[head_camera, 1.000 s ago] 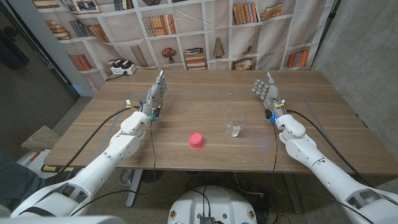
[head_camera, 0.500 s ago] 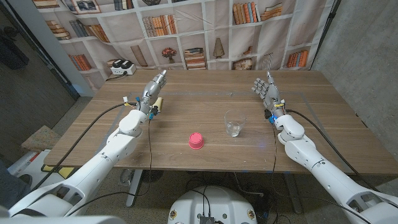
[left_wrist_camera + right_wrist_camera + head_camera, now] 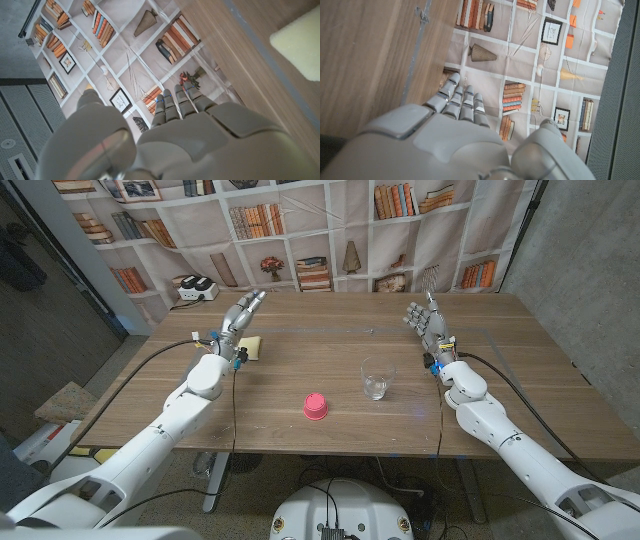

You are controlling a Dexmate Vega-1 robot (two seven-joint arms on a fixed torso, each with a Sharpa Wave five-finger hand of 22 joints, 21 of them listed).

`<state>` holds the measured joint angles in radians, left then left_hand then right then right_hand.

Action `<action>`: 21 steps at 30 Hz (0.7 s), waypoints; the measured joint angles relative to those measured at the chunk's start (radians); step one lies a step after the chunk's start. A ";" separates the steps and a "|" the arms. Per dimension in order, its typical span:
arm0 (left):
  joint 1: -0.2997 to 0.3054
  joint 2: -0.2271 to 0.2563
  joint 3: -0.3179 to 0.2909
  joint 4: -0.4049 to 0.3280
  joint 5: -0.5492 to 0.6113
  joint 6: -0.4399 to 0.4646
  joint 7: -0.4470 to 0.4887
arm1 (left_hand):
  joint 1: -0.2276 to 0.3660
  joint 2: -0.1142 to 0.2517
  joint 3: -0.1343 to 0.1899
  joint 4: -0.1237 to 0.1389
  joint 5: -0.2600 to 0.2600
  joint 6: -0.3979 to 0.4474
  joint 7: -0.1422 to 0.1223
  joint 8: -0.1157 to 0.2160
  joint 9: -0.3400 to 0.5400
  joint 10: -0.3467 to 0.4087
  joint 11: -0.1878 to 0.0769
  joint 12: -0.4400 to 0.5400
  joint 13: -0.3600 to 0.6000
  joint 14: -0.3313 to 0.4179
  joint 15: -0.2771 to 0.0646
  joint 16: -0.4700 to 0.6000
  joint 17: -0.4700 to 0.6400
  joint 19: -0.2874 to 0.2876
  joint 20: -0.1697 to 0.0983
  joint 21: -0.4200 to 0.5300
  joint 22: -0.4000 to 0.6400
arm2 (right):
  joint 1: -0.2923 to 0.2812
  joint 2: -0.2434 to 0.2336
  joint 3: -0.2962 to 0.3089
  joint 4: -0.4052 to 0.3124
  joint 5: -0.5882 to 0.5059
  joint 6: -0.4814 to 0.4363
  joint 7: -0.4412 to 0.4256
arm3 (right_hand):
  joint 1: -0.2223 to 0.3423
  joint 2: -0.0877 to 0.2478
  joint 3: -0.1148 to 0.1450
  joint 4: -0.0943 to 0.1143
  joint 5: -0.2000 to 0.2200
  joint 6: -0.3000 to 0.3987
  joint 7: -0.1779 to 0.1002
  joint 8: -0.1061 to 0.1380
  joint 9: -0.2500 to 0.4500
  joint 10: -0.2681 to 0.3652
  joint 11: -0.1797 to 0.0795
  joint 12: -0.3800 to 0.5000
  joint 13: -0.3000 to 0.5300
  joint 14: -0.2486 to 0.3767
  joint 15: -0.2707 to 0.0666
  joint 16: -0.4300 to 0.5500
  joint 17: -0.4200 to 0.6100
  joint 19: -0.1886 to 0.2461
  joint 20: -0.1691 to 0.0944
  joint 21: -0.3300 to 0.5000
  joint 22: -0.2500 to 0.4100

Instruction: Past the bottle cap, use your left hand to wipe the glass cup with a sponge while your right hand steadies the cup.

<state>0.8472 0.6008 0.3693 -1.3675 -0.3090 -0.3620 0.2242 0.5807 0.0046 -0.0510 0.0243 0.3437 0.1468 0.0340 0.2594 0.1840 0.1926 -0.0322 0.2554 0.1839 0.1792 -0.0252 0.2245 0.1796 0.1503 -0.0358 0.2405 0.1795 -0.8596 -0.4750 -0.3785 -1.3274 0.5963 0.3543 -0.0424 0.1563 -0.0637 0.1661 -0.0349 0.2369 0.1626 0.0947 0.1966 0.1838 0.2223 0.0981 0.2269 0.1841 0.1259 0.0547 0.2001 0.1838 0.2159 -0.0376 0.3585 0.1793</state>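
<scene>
- Bottle cap (image 3: 316,406), pink, sits nearest the front edge of the wooden table (image 3: 520,420), roughly table centre in the head view.
- Glass cup (image 3: 377,378), clear, upright, stands just past the cap at about 2 o'clock from it, apart from it, nothing touching it.
- Right hand (image 3: 424,321) is raised at about 2 o'clock from the cup, well apart from it, fingers apart and pointing up, holding nothing; in the right wrist view the same hand (image 3: 455,135) reaches toward the bookshelf backdrop (image 3: 530,60).
- Left hand (image 3: 238,320) is at about 10 o'clock from the cap, well apart, fingers extended, holding nothing.
- Sponge (image 3: 252,347), pale yellow, lies on the table just beside the left hand's wrist; can't tell if they touch. Left wrist view shows its corner (image 3: 299,46) on the wood, beyond the hand (image 3: 190,135).
- Black-and-white box (image 3: 195,288) sits at the far left table corner.
</scene>
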 measured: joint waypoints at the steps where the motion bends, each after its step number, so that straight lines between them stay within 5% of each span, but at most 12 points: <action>1: 0.003 0.006 -0.002 -0.009 0.009 0.010 0.010 | 0.000 0.000 -0.001 -0.001 0.000 0.000 0.000 0.000 0.000 0.003 -0.003 0.000 0.000 0.002 -0.002 0.000 0.000 0.000 0.000 0.000 0.000 | 0.002 0.001 -0.001 0.002 0.000 0.000 0.003 | 0.000 0.000 0.000 0.000 0.000 0.000 0.000 0.000 0.000 0.001 0.001 0.000 0.000 0.000 0.000 0.000 0.000 0.000 0.000 0.000 0.000; 21: 0.032 0.098 -0.021 -0.111 0.136 0.112 0.091 | 0.042 0.016 0.007 -0.018 0.000 0.054 -0.018 0.000 0.000 0.050 -0.025 0.000 0.000 0.044 -0.009 0.000 0.000 0.037 -0.002 0.004 0.000 | 0.014 -0.021 -0.007 -0.031 -0.017 -0.027 0.005 | 0.011 0.000 0.000 -0.005 0.000 0.022 0.000 0.007 0.000 0.018 -0.004 0.008 0.000 0.014 -0.003 0.000 0.000 0.009 -0.002 -0.004 -0.003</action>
<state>0.8789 0.6992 0.3486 -1.4789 -0.1733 -0.2500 0.3149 0.6229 0.0205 -0.0438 0.0066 0.3438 0.2003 0.0160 0.2593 0.1839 0.2424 -0.0568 0.2553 0.1838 0.2234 -0.0339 0.2245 0.1795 0.1877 -0.0373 0.2442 0.1793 -0.8454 -0.4959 -0.3852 -1.3587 0.5797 0.3274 -0.0378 0.1668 -0.0638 0.1657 -0.0403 0.2369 0.1842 0.0948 0.2036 0.1837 0.2404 0.0939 0.2347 0.1840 0.1396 0.0519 0.2001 0.1837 0.2248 -0.0393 0.3545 0.1766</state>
